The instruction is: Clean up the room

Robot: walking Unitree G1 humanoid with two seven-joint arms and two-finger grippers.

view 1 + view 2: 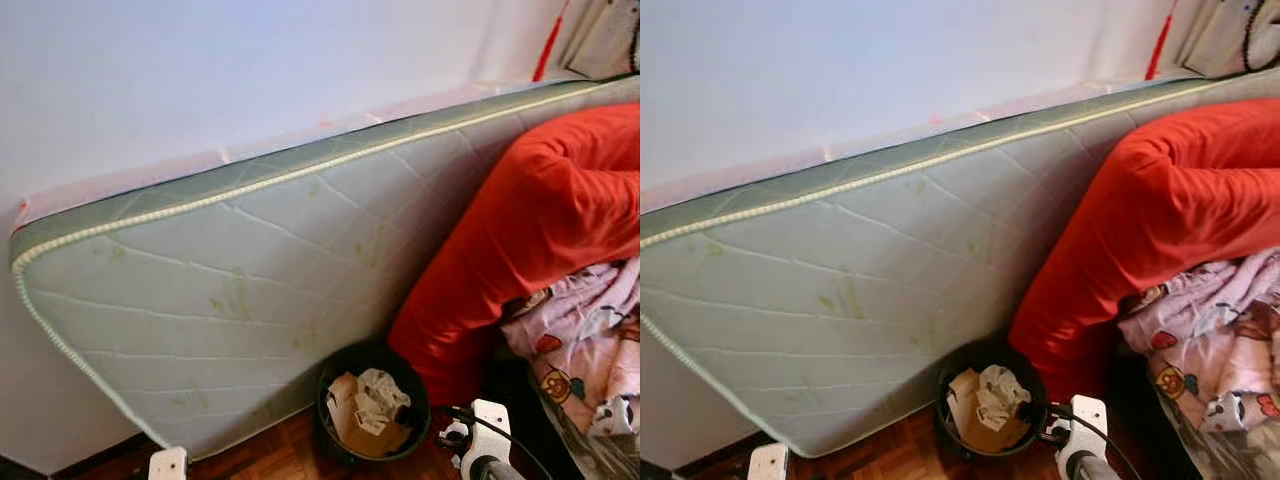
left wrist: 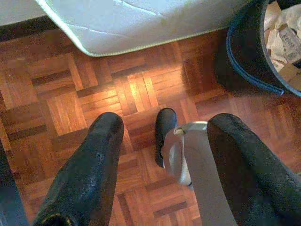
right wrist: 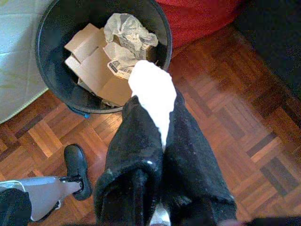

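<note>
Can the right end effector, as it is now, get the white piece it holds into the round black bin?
Probably yes: the right end effector, shut on the white crumpled piece, hangs by the round black bin's open rim, nothing between.

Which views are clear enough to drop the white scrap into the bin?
Right wrist view: sharp and evenly lit, right pincer clamping the white scrap beside the black bin. Left wrist view: bright glare patch on the parquet floor, open left pincer fingers soft. Eye views: slightly soft, washed-out wall, dark shadow around the bin.
</note>
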